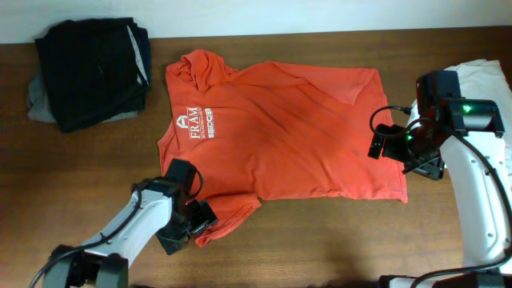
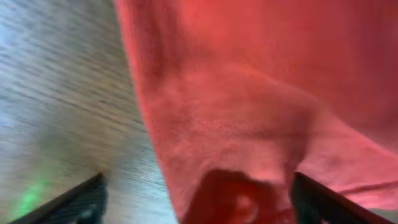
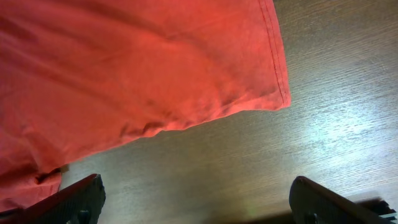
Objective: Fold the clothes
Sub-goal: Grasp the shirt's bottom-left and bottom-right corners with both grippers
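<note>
The T-shirt [image 1: 288,132] lies spread flat in the middle of the counter [image 1: 320,248], white lettering [image 1: 196,128] up and its neck toward the left. My left jaws stand wide over the near sleeve [image 1: 232,214], with cloth bunched between them. My right jaws are wide too, but over bare wood just off the hem corner [image 3: 280,93].

My worry is the right side: closing there, I would likely catch nothing. On the left I might pinch only one layer of sleeve. If one arm lifts alone, I expect the shirt to slide and skew, since the wood looks smooth and glossy.

A black-and-grey pile [image 1: 92,72] sits at the far left and a white cloth [image 1: 480,74] at the far right, both apart from the shirt. Of the room I see only a pale strip beyond the counter.
</note>
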You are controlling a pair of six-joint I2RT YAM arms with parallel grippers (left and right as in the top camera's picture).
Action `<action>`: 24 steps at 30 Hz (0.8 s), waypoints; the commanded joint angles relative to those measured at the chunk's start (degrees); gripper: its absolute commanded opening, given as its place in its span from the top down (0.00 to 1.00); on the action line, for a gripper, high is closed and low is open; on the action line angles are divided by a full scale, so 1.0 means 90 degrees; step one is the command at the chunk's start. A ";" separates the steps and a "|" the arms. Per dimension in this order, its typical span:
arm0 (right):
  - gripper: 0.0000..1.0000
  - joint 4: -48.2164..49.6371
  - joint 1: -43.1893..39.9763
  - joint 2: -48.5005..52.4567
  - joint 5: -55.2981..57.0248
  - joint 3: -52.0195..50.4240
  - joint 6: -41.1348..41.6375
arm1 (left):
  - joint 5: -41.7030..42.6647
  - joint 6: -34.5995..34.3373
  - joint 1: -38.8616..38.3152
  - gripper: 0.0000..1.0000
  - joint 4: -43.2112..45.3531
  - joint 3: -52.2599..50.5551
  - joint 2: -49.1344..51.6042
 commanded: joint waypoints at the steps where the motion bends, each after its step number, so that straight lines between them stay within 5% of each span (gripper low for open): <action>1: 0.02 -0.0036 0.0029 -0.0061 -0.0041 -0.0015 -0.0056 | -0.0002 0.0056 -0.0019 0.65 0.0160 -0.0121 0.0376; 2: 0.02 -0.0034 0.0029 -0.0061 -0.0041 -0.0015 -0.0053 | -0.0002 0.0236 -0.0017 0.97 0.0151 -0.0121 0.0369; 3: 0.02 -0.0036 0.0029 -0.0061 -0.0039 -0.0017 -0.0053 | -0.0027 0.0355 0.0012 0.99 0.0061 -0.0109 0.0355; 11: 0.02 0.0376 0.0022 -0.0061 -0.0019 -0.1037 0.0418 | -0.0724 0.0338 0.1260 0.99 -0.1982 0.0763 -0.0998; 15: 0.02 0.1251 -0.0265 -0.0061 0.0007 -0.1928 0.1338 | -0.0920 0.0503 0.1484 0.99 -0.2246 0.0763 -0.1870; 20: 0.02 0.1479 -0.1479 0.0160 -0.0019 -0.2110 0.1333 | -0.1192 0.0500 0.1484 0.99 -0.2351 0.0760 -0.2067; 24: 0.02 0.1763 -0.1501 0.0797 -0.0022 -0.2113 0.1367 | -0.1190 0.0498 0.1479 0.99 -0.2324 0.0760 -0.2067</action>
